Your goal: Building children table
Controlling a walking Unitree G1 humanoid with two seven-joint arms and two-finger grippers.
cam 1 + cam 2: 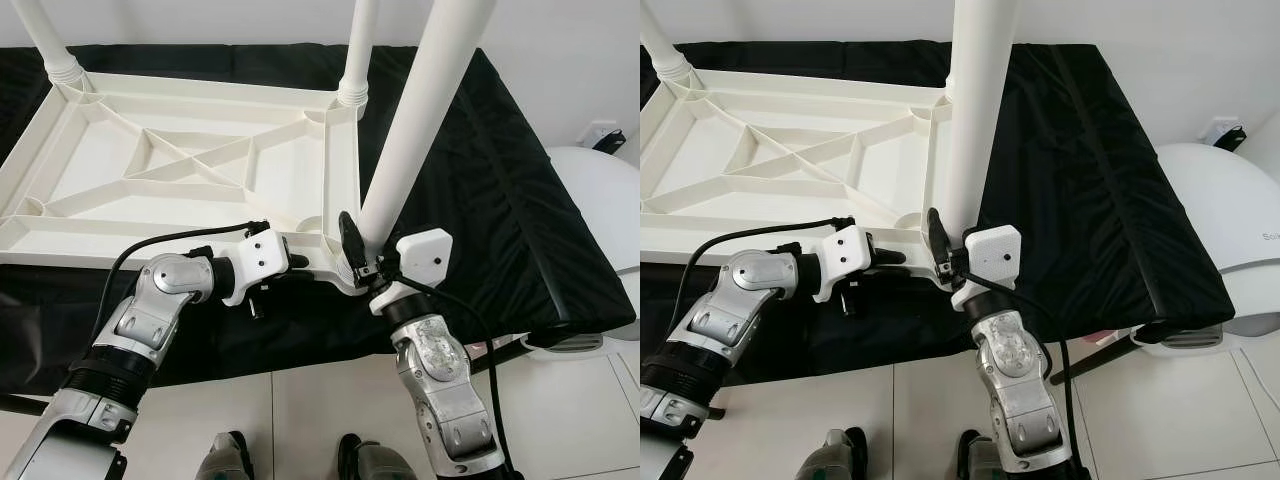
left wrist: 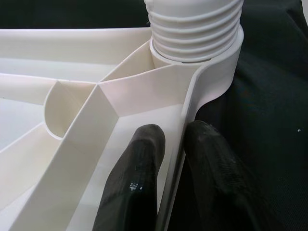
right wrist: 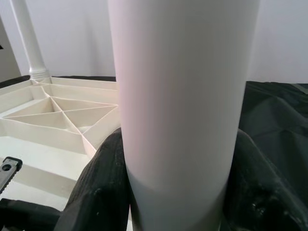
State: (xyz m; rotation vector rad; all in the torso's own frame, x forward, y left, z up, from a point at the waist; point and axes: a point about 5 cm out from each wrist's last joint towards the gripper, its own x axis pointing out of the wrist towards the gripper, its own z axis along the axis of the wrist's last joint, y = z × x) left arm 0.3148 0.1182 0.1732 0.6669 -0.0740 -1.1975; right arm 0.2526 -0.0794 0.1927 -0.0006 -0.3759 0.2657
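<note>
Holding the white table leg (image 1: pixel 410 130) tight, the right gripper (image 1: pixel 362 262) squeezes it low down, a black finger on each side. This leg stands in the table's corner at about 5 o'clock. The upside-down white table top (image 1: pixel 160 170) lies on a black cloth (image 1: pixel 500 200). The left gripper (image 1: pixel 290 265) pinches the table's rim wall beside that corner. Two more legs (image 1: pixel 357 55) already stand at 11 and 1 o'clock. I think this leg needs more turning, and another may be left.

Only a cut-off "Sol" reads, on the white appliance (image 1: pixel 1230 215) at the right.
</note>
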